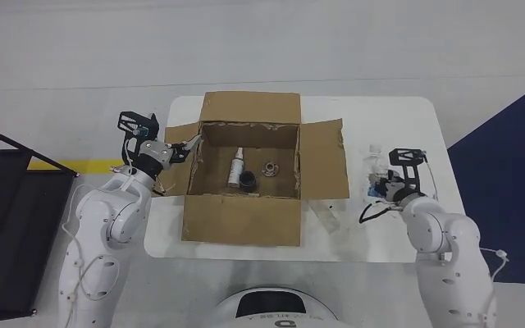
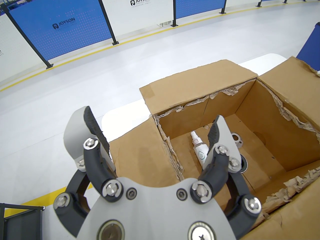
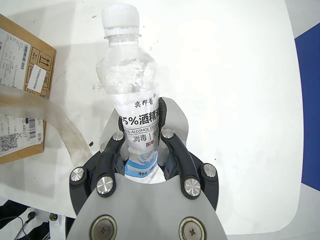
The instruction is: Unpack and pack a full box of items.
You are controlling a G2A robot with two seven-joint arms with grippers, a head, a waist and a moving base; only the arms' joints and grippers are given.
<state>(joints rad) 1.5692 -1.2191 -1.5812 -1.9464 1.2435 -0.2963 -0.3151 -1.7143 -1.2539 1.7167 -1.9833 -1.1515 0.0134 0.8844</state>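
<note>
**Bottle out on the right, three items left in the box**

The cardboard box (image 1: 242, 220) sits open in the middle of the table (image 1: 385, 238), all four flaps folded out. On its floor lie a small white spray bottle (image 1: 237, 170), a metal flange (image 1: 270, 170) just beside it, and a dark round item (image 1: 248, 184) at the spray bottle's near end.

The clear bottle (image 3: 130, 76) is outside the box, over the table on the right. The right gripper (image 3: 141, 121) is clamped on its labelled lower body, with the white cap pointing away. Whether the bottle touches the tabletop I cannot tell.

The left gripper (image 2: 152, 116) is spread wide at the box's left rim — one finger over the interior, the other out past the left flap.

Risks, as I judge them: the bottle's thin wall already looks dented above the label, so a tight squeeze may buckle it and let it slip. Gripped low, it could also tip on release and roll. On the left, fingers straddling the wall may catch the torn cardboard edge and drag the box.
</note>
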